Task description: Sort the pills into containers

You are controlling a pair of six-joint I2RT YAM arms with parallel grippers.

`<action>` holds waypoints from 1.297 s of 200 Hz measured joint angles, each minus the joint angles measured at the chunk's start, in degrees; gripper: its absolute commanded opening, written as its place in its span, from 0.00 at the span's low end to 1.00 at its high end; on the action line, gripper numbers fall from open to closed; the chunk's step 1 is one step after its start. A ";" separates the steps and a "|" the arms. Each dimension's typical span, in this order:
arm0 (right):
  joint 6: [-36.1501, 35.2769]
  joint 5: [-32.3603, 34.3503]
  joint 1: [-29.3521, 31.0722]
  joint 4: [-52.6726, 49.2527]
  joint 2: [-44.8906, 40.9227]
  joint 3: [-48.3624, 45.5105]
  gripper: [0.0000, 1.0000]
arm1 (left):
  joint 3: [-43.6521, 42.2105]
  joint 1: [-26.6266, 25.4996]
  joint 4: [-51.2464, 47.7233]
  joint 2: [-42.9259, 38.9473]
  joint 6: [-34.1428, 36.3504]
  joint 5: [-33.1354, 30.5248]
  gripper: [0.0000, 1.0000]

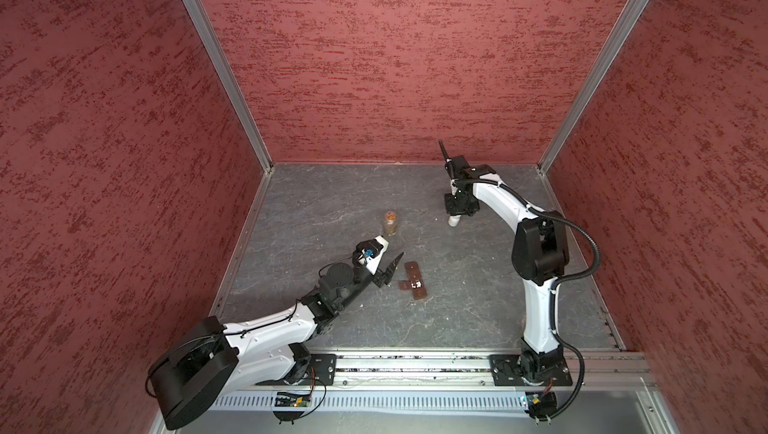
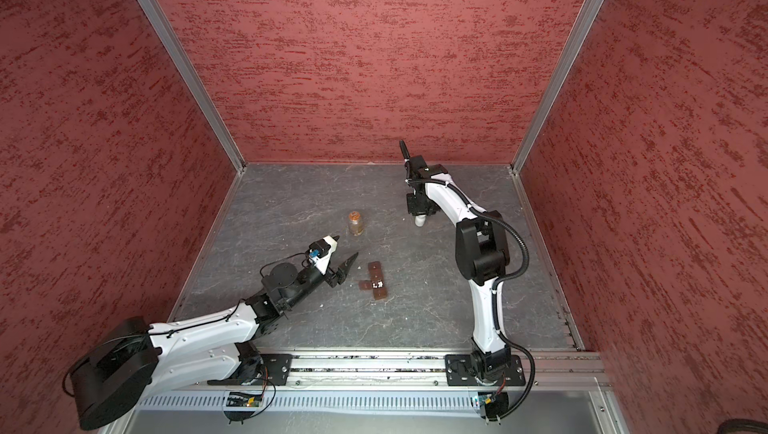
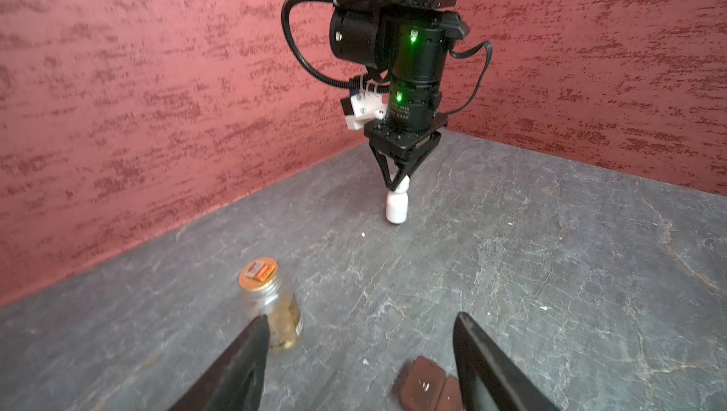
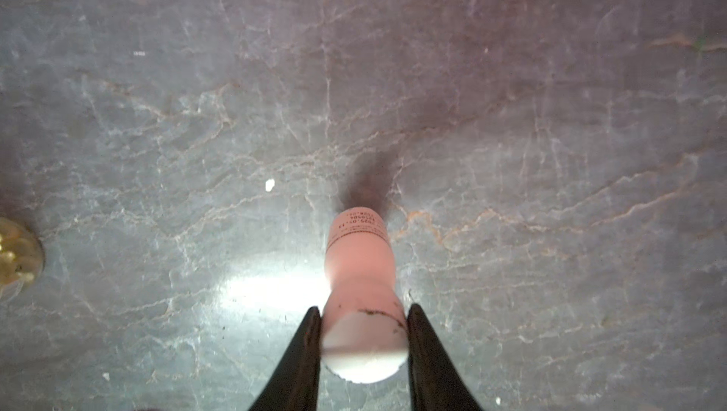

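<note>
the grey table (image 1: 316, 211) bears everything. the right gripper (image 4: 364, 310), to the right of the glass jar (image 1: 390, 224) and a little farther back, points straight down, its fingers clamped on the cap end of an upright white bottle (image 4: 360, 255). the left gripper (image 1: 395, 250) hovers just on the near side of the jar, fingers spread with nothing between them. the containers (image 1: 414, 282), a flat brown row of cells, lie nearer the arm bases than the jar, one lid flipped sideways. white pills (image 2: 378, 285) sit clustered in the opened cell. a loose pill (image 3: 362, 234) lies between jar and bottle.
</note>
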 measured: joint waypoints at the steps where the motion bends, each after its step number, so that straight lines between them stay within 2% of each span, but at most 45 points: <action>1: -0.02 0.00 -0.04 0.04 0.22 0.28 0.20 | 0.00 0.04 -0.28 -0.11 -0.20 -0.02 0.72; 62: -1.09 1.20 -1.07 -1.03 8.50 11.41 0.30 | -0.07 1.20 -8.41 -5.09 -6.82 -0.85 0.71; 90: -1.14 1.20 -1.20 -2.40 9.79 13.70 0.42 | -0.04 2.36 -11.41 -5.99 -9.35 -0.83 0.71; 121: -1.33 1.20 -1.31 -3.96 11.78 16.35 0.63 | -0.04 2.64 -14.73 -6.03 -11.67 -0.81 0.71; 149: -0.92 1.20 -1.31 -5.55 12.52 17.64 0.74 | -0.04 2.64 -16.85 -6.45 -12.87 -0.20 0.71; 194: 0.66 1.11 -1.31 -6.60 11.21 19.58 0.78 | 0.13 2.64 -22.08 -6.47 -15.67 1.01 0.68; 208: 1.44 1.11 -1.25 -6.54 9.22 19.26 0.78 | 0.61 2.64 -24.70 -6.47 -16.96 1.09 0.64; 245: 3.61 1.84 0.87 -3.89 -5.66 7.87 0.73 | 3.13 2.51 -33.38 -6.69 -21.35 1.27 0.55; 259: 4.50 2.12 2.99 -1.77 -12.68 1.11 0.71 | 3.43 2.21 -36.50 -7.41 -23.80 1.27 0.47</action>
